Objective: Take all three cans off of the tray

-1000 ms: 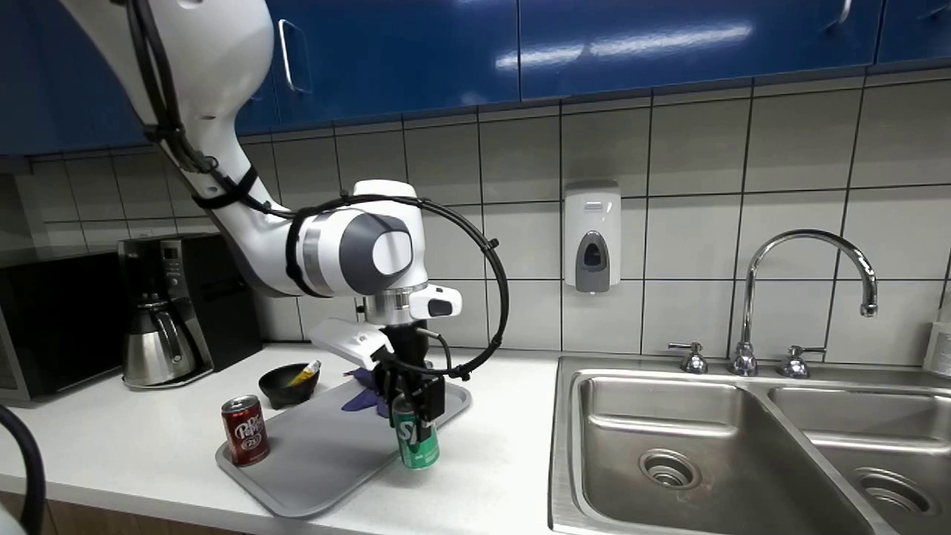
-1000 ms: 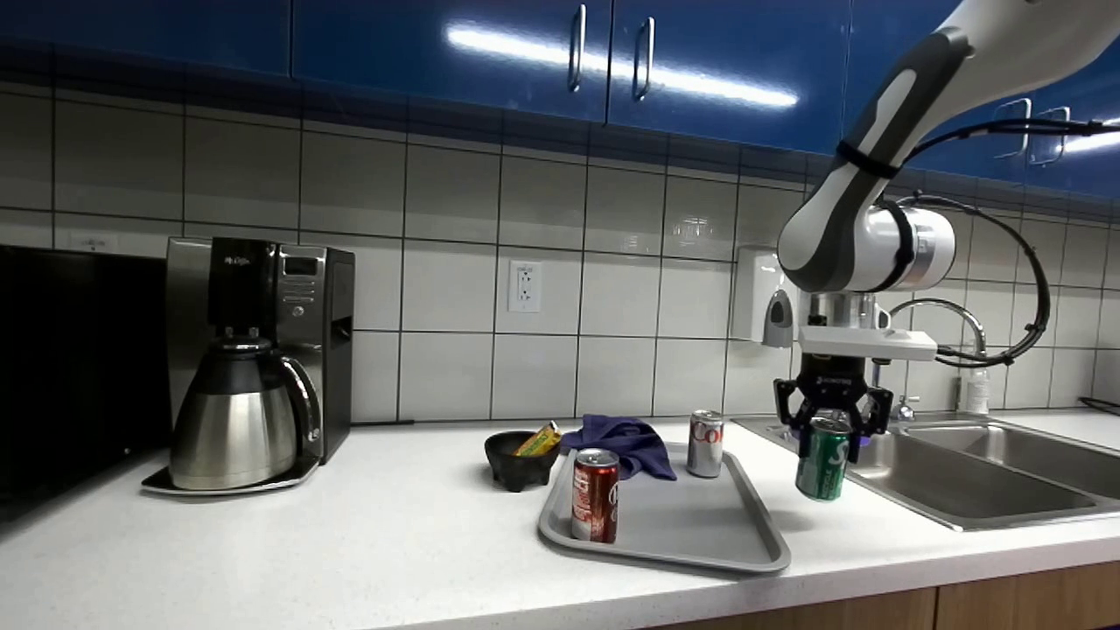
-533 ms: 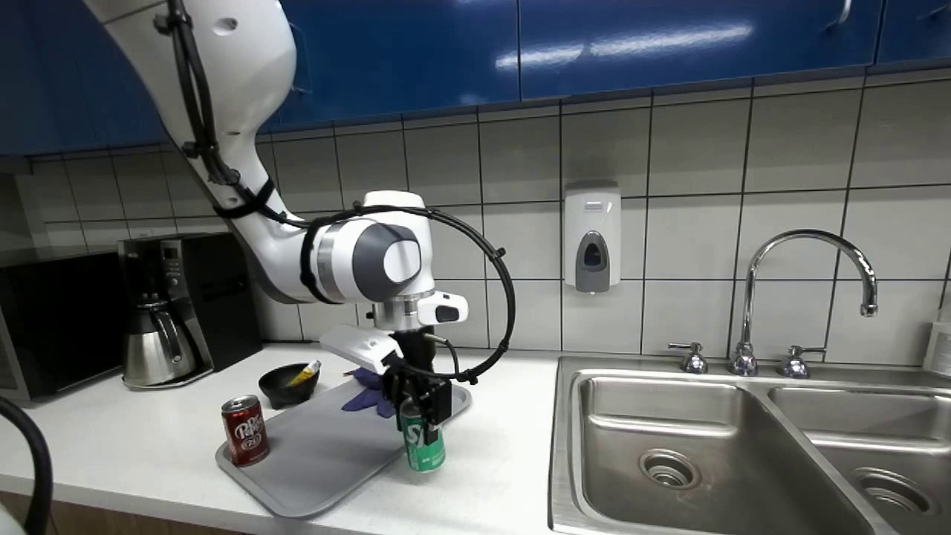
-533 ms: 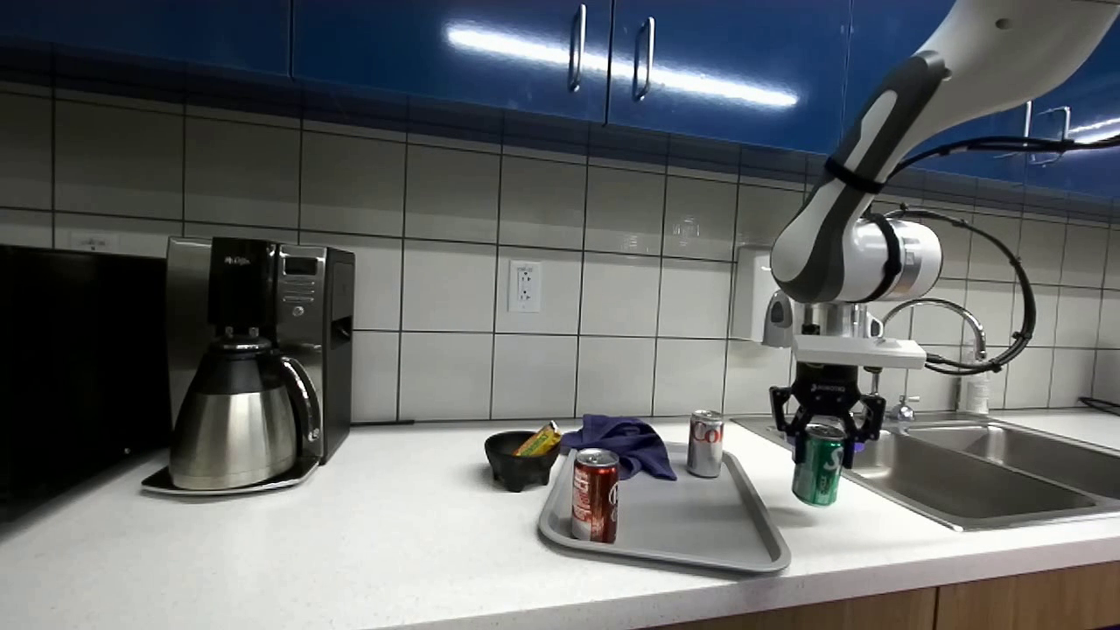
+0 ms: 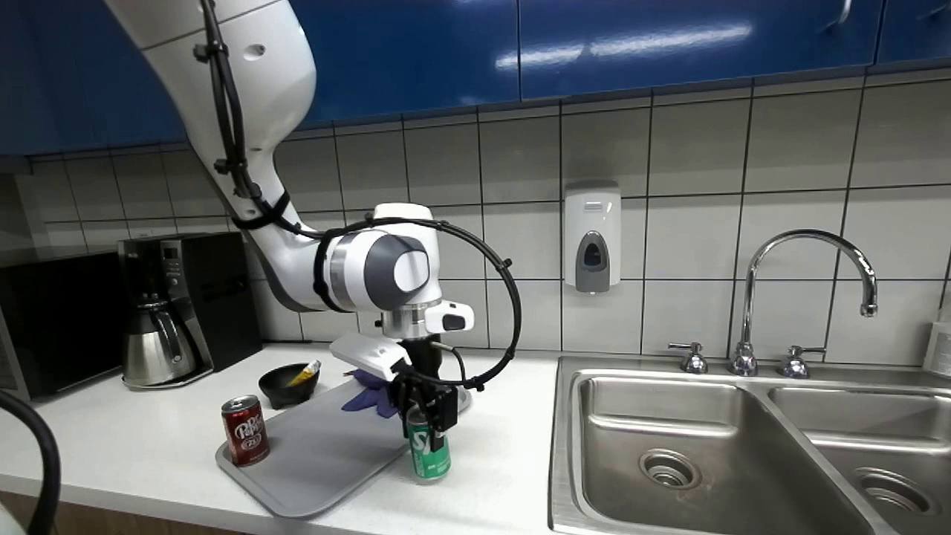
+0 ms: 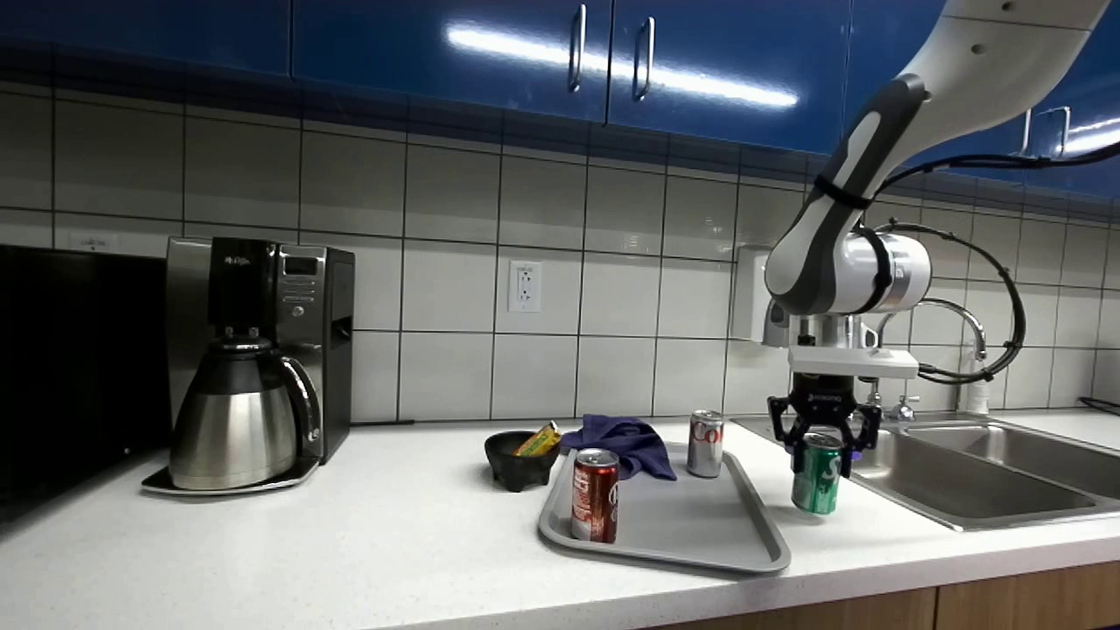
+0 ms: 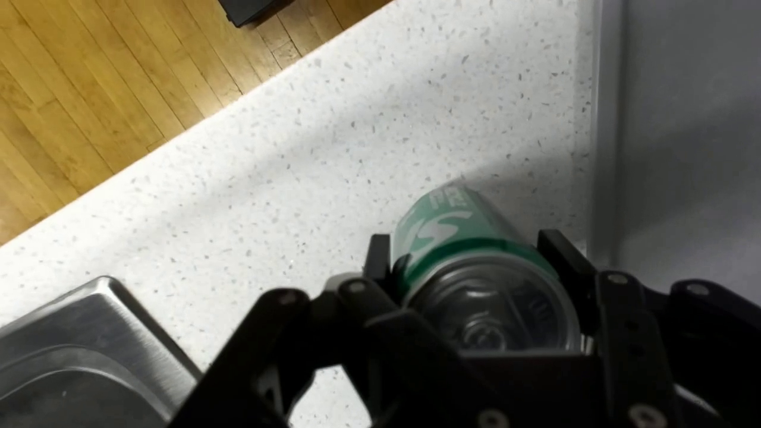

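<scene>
My gripper (image 6: 821, 462) is shut on the green can (image 6: 815, 492), with fingers on both sides of its upper part. In the wrist view the green can (image 7: 458, 223) sits between the pads, its top facing the camera. It is upright over the counter between tray and sink; I cannot tell whether its base touches. The dark red-brown can (image 5: 246, 431) stands on a corner of the grey tray (image 5: 319, 464), in both exterior views. The silver-white can (image 6: 705, 444) stands on the tray's far part in an exterior view; elsewhere the arm hides it.
A purple cloth (image 6: 623, 446) lies over the tray's back edge. A dark bowl (image 6: 516, 464) with a yellow packet stands beside the tray. The steel sink (image 5: 669, 446) is on the far side of the green can from the tray. A coffee maker (image 6: 254, 367) stands further off.
My gripper has carried the green can down, closer to the counter. It moved slightly sideways too. The other two cans and the tray have not moved.
</scene>
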### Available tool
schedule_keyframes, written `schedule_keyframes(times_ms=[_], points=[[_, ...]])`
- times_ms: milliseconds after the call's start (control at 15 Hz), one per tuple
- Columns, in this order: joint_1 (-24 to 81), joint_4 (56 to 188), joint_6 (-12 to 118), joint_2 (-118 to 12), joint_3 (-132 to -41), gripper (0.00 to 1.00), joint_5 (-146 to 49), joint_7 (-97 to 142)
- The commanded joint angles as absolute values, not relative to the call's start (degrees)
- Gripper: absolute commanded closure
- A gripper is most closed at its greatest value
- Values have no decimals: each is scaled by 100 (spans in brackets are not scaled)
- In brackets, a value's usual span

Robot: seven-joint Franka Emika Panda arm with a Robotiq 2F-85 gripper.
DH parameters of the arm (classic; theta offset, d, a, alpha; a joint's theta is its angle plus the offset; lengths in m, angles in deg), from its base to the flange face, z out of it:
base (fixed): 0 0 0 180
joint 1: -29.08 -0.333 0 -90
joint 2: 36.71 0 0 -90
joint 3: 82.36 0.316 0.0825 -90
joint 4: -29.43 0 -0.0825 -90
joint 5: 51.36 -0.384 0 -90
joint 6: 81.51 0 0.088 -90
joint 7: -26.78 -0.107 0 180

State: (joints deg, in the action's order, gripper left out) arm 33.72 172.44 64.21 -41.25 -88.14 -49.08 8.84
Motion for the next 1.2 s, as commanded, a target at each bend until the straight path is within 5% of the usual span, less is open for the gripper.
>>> schedule_keyframes(times_ms=[0, 133, 200, 267, 333, 1133], points=[[3381, 17051, 6395, -4258, -8867, 61, -4856, 963], [3373, 17020, 6390, -4305, -8880, 61, -4848, 956], [3369, 17009, 6390, -4321, -8886, 27, -4841, 945], [3367, 16997, 6393, -4339, -8891, 9, -4842, 941], [3365, 16991, 6397, -4335, -8891, 4, -4849, 947], [3388, 17104, 6485, -4016, -8923, 0, -4930, 972]])
